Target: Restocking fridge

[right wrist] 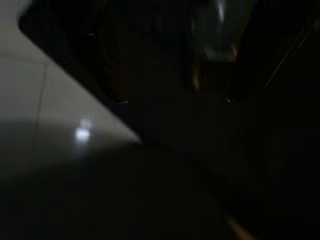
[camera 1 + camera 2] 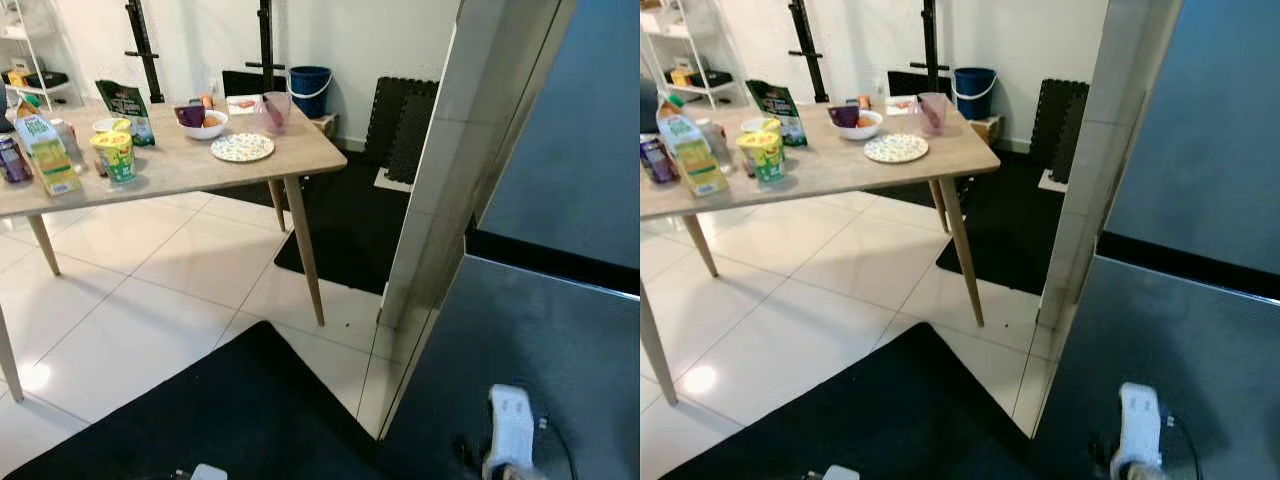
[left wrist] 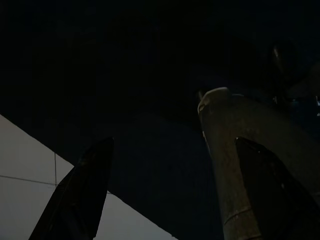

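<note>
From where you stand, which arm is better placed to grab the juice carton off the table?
Left, probably. The juice carton stands near the table's left end, on the robot's left side. The left gripper hangs open over the floor; either arm needs a walk closer first.

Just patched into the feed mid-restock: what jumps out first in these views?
The wooden table on the robot's left, crowded with groceries: a juice carton near its left end, a green-and-yellow cup, a white bowl and a speckled plate toward its right end. On the right, a tall pale panel stands edge-on, with a large dark surface beside it. Black mats cover parts of the white tile floor.
</note>
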You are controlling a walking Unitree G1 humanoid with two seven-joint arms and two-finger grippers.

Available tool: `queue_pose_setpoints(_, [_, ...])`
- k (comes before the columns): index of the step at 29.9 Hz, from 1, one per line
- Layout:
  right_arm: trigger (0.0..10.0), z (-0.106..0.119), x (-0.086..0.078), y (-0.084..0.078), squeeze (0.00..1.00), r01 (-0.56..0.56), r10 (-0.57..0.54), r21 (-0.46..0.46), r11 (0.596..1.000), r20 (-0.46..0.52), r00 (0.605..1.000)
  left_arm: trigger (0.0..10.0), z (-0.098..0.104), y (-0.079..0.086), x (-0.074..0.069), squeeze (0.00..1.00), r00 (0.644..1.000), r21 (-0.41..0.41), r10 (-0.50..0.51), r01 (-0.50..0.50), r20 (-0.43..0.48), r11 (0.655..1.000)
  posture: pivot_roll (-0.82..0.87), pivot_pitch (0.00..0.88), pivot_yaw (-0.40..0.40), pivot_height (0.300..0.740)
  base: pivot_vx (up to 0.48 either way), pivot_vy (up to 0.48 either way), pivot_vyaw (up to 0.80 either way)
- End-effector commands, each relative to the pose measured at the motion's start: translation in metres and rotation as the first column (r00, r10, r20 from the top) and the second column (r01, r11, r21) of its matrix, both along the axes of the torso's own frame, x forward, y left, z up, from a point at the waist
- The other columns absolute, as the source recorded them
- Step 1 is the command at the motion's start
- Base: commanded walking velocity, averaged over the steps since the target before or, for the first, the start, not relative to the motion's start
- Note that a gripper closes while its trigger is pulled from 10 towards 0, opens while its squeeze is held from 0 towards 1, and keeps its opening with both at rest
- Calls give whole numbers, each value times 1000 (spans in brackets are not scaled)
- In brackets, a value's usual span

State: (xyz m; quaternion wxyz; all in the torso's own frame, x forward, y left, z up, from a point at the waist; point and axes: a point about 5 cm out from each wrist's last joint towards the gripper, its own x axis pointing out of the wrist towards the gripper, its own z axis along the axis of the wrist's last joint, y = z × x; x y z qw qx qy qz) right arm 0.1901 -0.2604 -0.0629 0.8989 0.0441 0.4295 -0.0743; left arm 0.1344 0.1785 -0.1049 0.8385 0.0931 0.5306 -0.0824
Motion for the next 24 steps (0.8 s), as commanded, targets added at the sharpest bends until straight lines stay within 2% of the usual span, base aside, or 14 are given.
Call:
queue_pose_setpoints(1, [10000,-9,-15,4,0,-37,36,-15,999,-67,997,10000,1,0,3,0,1000,15,-6,5,9,1000,-66,0,-15,740,0,0,0])
queue_pose_setpoints(2, [10000,-9,-15,4,0,-37,36,-15,999,-67,997,10000,1,0,3,0,1000,15,-6,5,9,1000,-66,0,-15,740,0,0,0])
queue_pose_setpoints(3, [10000,-16,-27,7,0,-54,52,-14,998,-112,992,10000,2,2,4,0,1000,28,-12,11,14,1000,-64,0,-12,740,0,0,0])
queue_pose_setpoints(8, [10000,-22,-37,13,0,-77,75,-6,997,-158,985,10000,2,5,5,0,1000,53,-18,17,17,998,-69,0,-3,740,0,0,0])
queue_pose_setpoints(9, [10000,-24,-39,19,0,-157,150,-19,987,-187,971,10000,3,7,7,0,999,79,-37,35,21,996,-69,0,-2,740,0,0,0])
queue_pose_setpoints(12, [10000,-25,-37,26,0,-213,204,-26,977,-195,959,10000,4,9,9,0,998,104,-48,45,31,994,-64,0,2,740,0,0,0])
queue_pose_setpoints(17, [10000,-24,-29,35,0,-244,236,-25,969,-183,954,10000,7,13,15,0,997,124,-67,60,47,990,-61,0,4,740,0,0,0])
queue_pose_setpoints(20, [10000,-23,-26,37,0,-270,261,-27,963,-180,949,10000,7,14,15,0,996,128,-68,61,52,990,-46,0,-4,740,0,0,0])
queue_pose_setpoints(24, [10000,-19,-19,31,0,-279,264,-66,958,-181,947,10000,5,16,10,0,997,128,-49,42,53,991,-20,0,-18,740,0,0,0])
